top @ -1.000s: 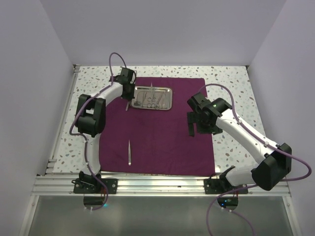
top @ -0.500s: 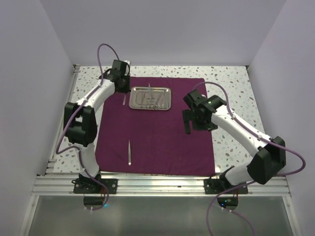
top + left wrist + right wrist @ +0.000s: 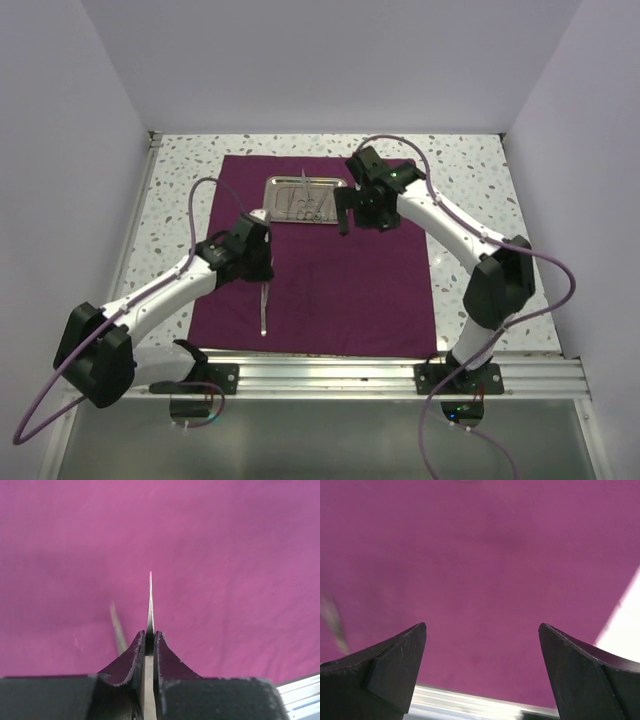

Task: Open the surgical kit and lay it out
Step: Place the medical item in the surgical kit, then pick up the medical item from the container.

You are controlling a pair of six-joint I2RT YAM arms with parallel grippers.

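1. The left hand [image 3: 262,262] is arriving near-left from the shiny rectangular steel tray [image 3: 303,197], far on the dark purple cloth wrap [image 3: 340,290]; the right hand [image 3: 345,215] is reaching the tray's right edge, gaping wide, empty.
2. The left hand is pinching a slim silver instrument [image 3: 150,600] tightly above the cloth.
3. Light, stiff, slippery steel is likely wanting mid-shaft grips.

- Left arm [image 3: 160,292] and right arm [image 3: 440,215]: white tubular links joined by chunky black joint housings.
- A purple cable [image 3: 392,138] loops along each arm.
- Right gripper [image 3: 481,626]: matte black wedge fingers [image 3: 395,665], scuffed edges.
- Black base plates [image 3: 225,378].
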